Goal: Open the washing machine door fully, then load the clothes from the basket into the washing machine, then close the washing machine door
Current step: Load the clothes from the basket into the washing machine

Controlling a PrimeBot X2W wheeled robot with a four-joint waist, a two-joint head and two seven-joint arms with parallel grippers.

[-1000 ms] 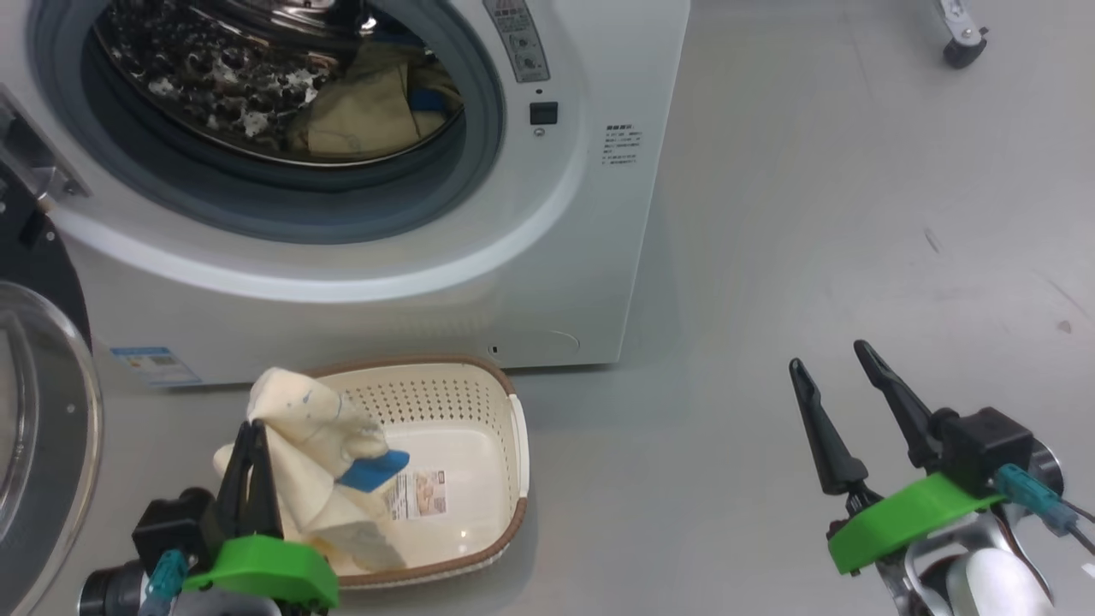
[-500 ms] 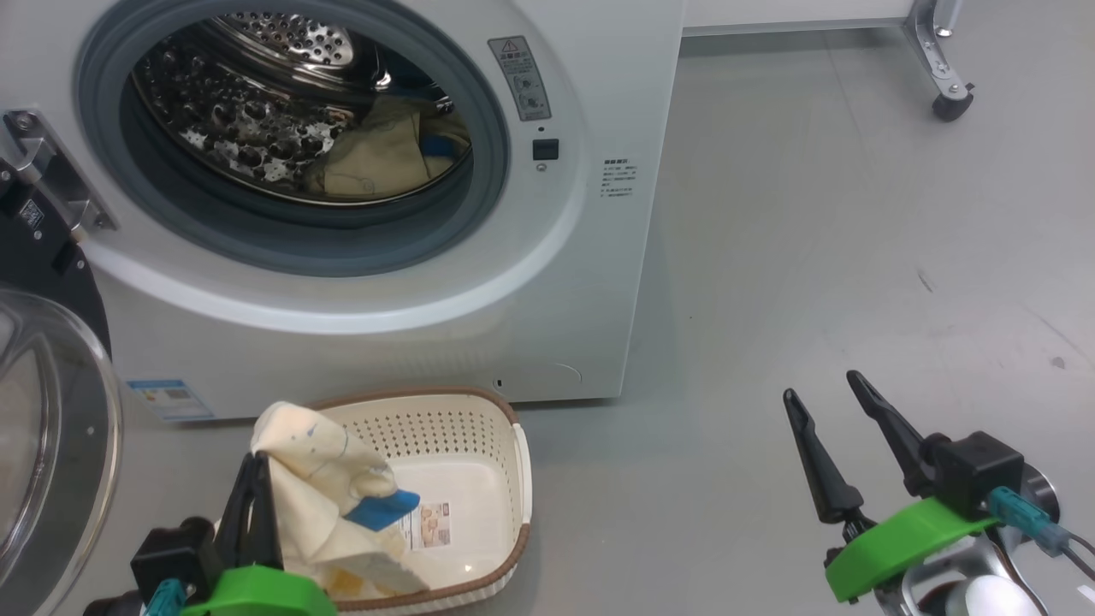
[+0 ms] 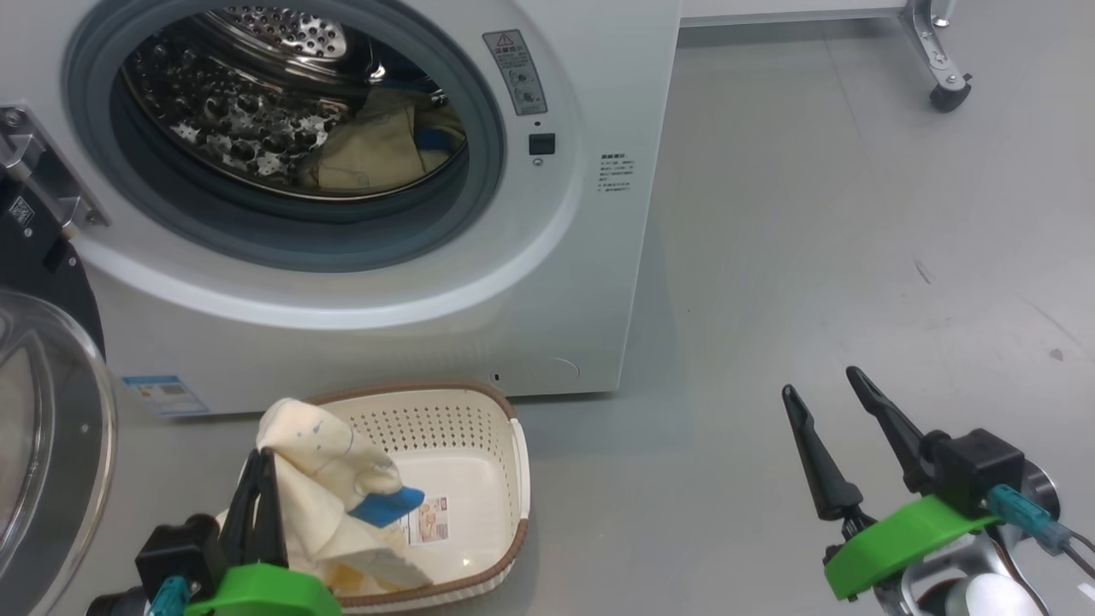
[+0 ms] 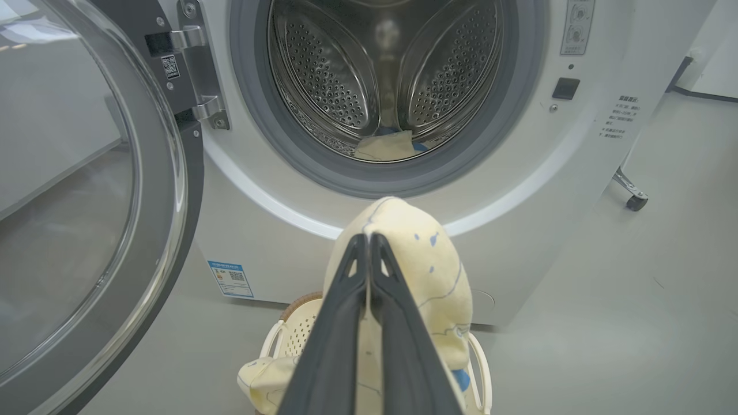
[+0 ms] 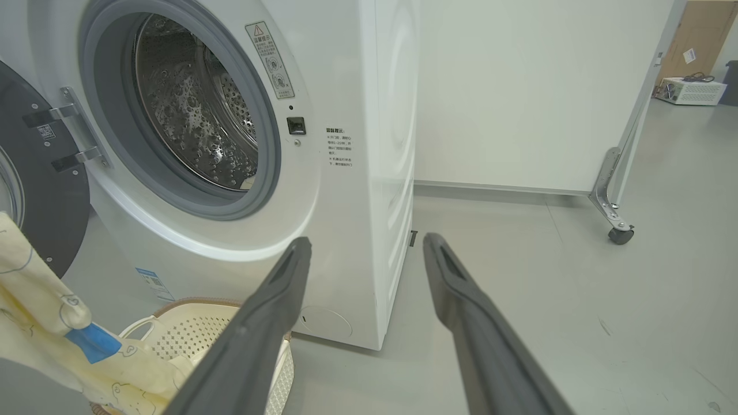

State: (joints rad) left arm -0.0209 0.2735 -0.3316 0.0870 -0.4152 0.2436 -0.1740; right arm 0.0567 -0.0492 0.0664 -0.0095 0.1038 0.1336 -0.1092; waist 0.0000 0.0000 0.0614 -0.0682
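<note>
The grey floor (image 3: pixel 770 257) holds the washing machine (image 3: pixel 599 282), and its door (image 3: pixel 51 428) stands wide open. Some clothes (image 3: pixel 368 150) lie in the drum (image 3: pixel 231 111) already. The left gripper (image 4: pixel 368 239) is pinched tight on a yellow piece (image 3: pixel 321 466), held up just over the basket (image 3: pixel 428 419). The right gripper (image 3: pixel 819 382) is spread wide and holds nothing. This piece must go in, then the door needs shutting.

Cream-yellow garment (image 3: pixel 329 492) with blue cuff pinched between left gripper (image 3: pixel 263 459) fingers, draping into basket (image 3: pixel 428 390) beneath. Basket on floor against washing machine (image 3: pixel 385 342). Door (image 4: pixel 86 219) swung wide open, left of fingers. More clothes (image 3: pixel 368 154) in drum beyond fingertips.
</note>
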